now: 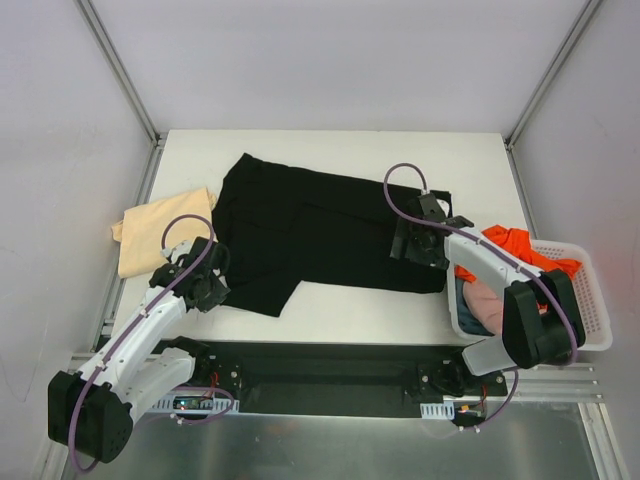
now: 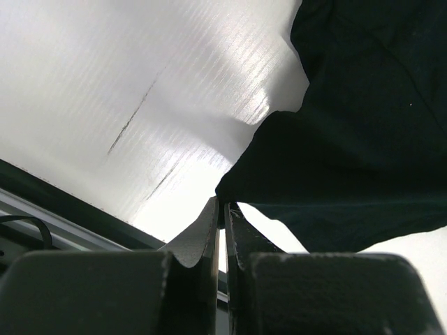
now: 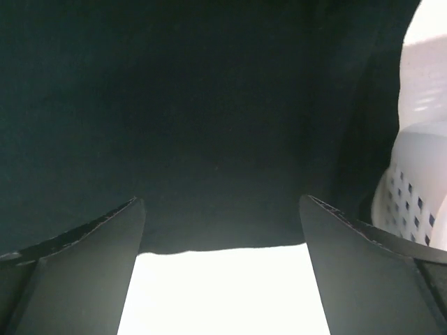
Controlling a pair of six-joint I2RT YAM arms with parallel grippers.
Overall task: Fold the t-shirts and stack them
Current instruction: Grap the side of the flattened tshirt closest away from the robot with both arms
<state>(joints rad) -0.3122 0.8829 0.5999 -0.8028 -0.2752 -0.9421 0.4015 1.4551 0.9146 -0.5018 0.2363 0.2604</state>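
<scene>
Here the black t-shirt [image 1: 320, 230] lies lengthwise left-to-right; left tool [image 2: 222, 208] pinches its corner, right tool [image 3: 220, 202] gapes wide.

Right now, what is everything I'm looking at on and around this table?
black t-shirt: one, black, spread across the middle of the table
tan t-shirt: one, pale tan, at the table's left edge
orange t-shirt: one, orange, in the basket
pink t-shirt: one, pink, in the basket, nearer the arms
basket: one, white mesh, at the table's right edge
table: one, white
left arm: one, white and black, reaching to the black t-shirt's near left corner
right arm: one, white and black, over the black t-shirt's right end
left fingers: two, dark, shut on the black t-shirt's corner
right fingers: two, dark, spread open above the black t-shirt's edge
</scene>
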